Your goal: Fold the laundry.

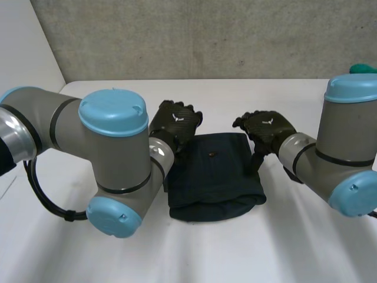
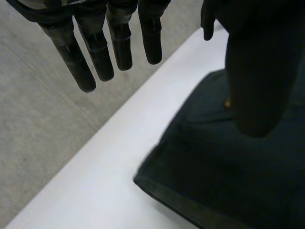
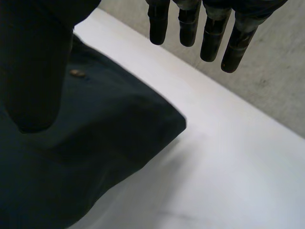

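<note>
A dark navy garment [image 1: 214, 175] lies folded into a thick rectangle in the middle of the white table [image 1: 194, 253], with a small brown button [image 1: 211, 155] on top. My left hand [image 1: 174, 122] hovers at the garment's far left corner, fingers [image 2: 102, 50] straight and apart, holding nothing. My right hand [image 1: 265, 130] hovers at the far right corner, fingers [image 3: 209, 33] straight too, thumb [image 3: 35, 71] above the cloth. In the left wrist view the garment [image 2: 224, 176] lies beneath the thumb [image 2: 257, 71]; in the right wrist view its corner [image 3: 162, 119] shows.
The table's far edge [image 1: 194, 81] meets a grey concrete wall [image 1: 194, 35]. A green object [image 1: 362, 69] peeks out at the far right behind my right arm. Bare table surface lies in front of the garment.
</note>
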You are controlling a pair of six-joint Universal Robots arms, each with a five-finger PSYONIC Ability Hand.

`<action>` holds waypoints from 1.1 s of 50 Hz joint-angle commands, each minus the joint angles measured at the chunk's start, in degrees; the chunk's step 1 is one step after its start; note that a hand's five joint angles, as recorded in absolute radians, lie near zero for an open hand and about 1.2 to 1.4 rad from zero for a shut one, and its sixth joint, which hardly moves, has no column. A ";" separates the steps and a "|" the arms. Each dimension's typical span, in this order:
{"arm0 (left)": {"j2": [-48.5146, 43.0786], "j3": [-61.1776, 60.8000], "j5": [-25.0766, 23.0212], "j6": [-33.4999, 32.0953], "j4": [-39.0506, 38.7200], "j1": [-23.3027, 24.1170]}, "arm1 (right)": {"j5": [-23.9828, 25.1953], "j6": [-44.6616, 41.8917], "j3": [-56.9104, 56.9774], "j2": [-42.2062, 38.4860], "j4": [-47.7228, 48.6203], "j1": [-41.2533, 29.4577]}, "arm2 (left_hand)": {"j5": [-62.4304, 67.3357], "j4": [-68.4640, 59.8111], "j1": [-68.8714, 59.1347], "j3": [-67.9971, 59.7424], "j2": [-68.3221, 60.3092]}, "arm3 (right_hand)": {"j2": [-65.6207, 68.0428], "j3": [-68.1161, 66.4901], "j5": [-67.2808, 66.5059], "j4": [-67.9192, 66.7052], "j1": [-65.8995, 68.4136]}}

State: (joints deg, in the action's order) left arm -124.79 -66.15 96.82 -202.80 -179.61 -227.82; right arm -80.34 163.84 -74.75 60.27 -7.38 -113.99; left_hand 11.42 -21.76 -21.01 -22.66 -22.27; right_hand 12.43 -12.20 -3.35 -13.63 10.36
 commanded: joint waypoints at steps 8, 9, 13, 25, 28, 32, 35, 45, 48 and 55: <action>-7.31 -2.40 0.04 0.13 0.22 -0.52 | 0.01 -1.15 -1.98 -6.30 1.22 -0.01 | -1.62 1.96 1.20 2.85 2.47 | -1.00 0.77 1.92 2.20 1.07; -7.75 -2.31 -0.05 -0.05 0.22 -0.79 | -0.08 -1.42 -1.98 -6.48 1.75 -0.01 | -1.62 1.96 1.20 2.85 2.47 | -0.67 0.43 1.59 1.87 1.40; -7.84 -2.22 -0.14 -0.14 0.22 -0.88 | -0.43 -2.47 -2.33 -6.22 2.80 -0.01 | -1.62 1.96 1.20 2.85 2.47 | 0.00 -0.24 0.92 1.20 2.08; 0.93 -3.27 -0.49 0.83 0.31 -1.58 | -0.17 -4.05 -9.79 3.43 10.35 -0.18 | -1.62 1.96 1.20 2.85 2.47 | -0.16 -0.08 1.08 1.36 1.91; 3.93 -3.89 -0.75 0.83 0.31 -1.58 | 0.45 -5.37 -14.43 8.87 13.43 -0.79 | -1.95 2.29 1.54 3.19 2.80 | -1.67 1.43 2.59 2.87 0.40; 8.85 -4.77 -2.07 1.44 0.22 -1.67 | 0.19 -5.46 -20.58 13.28 15.11 -2.28 | -4.65 4.98 4.23 5.88 5.50 | -2.35 2.11 3.27 3.55 -0.27; 11.32 -4.86 -6.28 1.80 0.49 -1.84 | 0.10 -5.72 -23.85 13.73 16.25 -3.87 | -4.65 4.98 4.23 5.88 5.50 | -2.43 2.20 3.35 3.63 -0.36; 13.96 -5.39 -19.56 7.50 3.74 -6.06 | 0.80 -6.51 -34.49 8.73 35.40 -9.94 | -4.31 4.65 3.90 5.54 5.16 | -2.43 2.20 3.35 3.63 -0.36; 13.87 -5.21 -19.56 9.52 3.74 -6.41 | 0.28 -8.09 -34.41 5.57 37.60 -10.55 | -4.31 4.65 3.90 5.54 5.16 | -2.43 2.20 3.35 3.63 -0.36; 13.70 -5.48 -19.56 10.23 3.74 -6.41 | -0.25 -12.75 -31.86 1.17 39.54 -10.99 | -4.14 4.48 3.73 5.38 4.99 | -2.01 1.78 2.93 3.21 0.06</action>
State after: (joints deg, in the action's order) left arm -110.84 -71.47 76.81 -193.22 -175.77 -234.25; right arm -80.11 154.58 -109.00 65.11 30.77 -124.85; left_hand 6.41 -17.26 -17.61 -17.55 -17.32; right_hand 12.43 -12.13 -3.32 -13.62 10.36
